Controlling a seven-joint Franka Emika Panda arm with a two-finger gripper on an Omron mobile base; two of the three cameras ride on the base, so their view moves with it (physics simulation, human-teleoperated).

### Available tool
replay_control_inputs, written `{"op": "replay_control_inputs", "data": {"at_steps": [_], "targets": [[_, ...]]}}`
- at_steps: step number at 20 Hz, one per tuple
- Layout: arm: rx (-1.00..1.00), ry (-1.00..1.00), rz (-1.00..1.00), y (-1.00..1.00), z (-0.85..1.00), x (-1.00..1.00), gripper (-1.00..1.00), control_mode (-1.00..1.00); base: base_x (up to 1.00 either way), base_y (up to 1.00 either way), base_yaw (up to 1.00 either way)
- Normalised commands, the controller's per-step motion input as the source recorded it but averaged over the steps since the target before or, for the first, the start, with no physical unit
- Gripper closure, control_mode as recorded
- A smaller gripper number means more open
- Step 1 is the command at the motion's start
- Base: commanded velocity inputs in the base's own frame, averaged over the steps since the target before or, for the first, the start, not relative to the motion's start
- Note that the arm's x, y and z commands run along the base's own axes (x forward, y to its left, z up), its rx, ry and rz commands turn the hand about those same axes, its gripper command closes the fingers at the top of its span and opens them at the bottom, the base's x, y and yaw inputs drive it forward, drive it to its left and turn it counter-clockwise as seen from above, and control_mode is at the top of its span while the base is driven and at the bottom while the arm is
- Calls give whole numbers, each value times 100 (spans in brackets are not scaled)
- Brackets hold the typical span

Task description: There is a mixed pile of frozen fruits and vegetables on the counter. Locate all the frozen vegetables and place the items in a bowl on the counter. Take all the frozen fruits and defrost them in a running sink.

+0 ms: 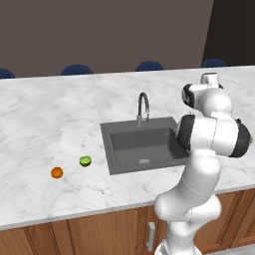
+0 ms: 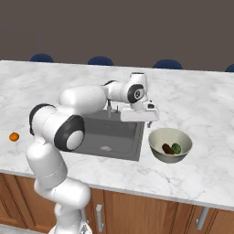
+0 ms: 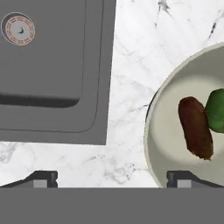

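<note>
My gripper point(image 2: 146, 121) hangs open and empty above the counter point(image 2: 205, 105), between the sink point(image 2: 109, 132) and the bowl point(image 2: 160, 156). In the hand view its fingertips point(image 3: 42, 179) stand wide apart over the marble strip beside the bowl's rim point(image 3: 151, 127). A dark brown vegetable point(image 3: 195, 127) and a dark green one point(image 3: 217, 109) lie inside the bowl. Left of the sink point(image 1: 144, 144), the orange fruit point(image 1: 57, 172) and the lime-green fruit point(image 1: 85, 161) rest on the counter point(image 1: 50, 114). The orange fruit point(image 2: 14, 136) also shows at the far left.
A thin curved faucet point(image 1: 143, 107) rises behind the basin, with no water visible. The round drain point(image 3: 18, 29) sits in the basin floor. Blue chair backs point(image 1: 76, 69) line the counter's far edge. Brown cabinet fronts point(image 2: 151, 212) run below.
</note>
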Motion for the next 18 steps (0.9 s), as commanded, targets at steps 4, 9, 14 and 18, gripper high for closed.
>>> {"op": "replay_control_inputs", "data": {"at_steps": [4,9,14,18], "targets": [[-9,0,-10,93,-8,0,-100,-100,0,0,0],[-1,1,-28,48,-27,0,-100,-100,0,0,0],[0,1,-20,25,-11,0,-100,-100,0,0,0],[0,-2,-4,74,-8,0,-100,-100,0,0,0]]}}
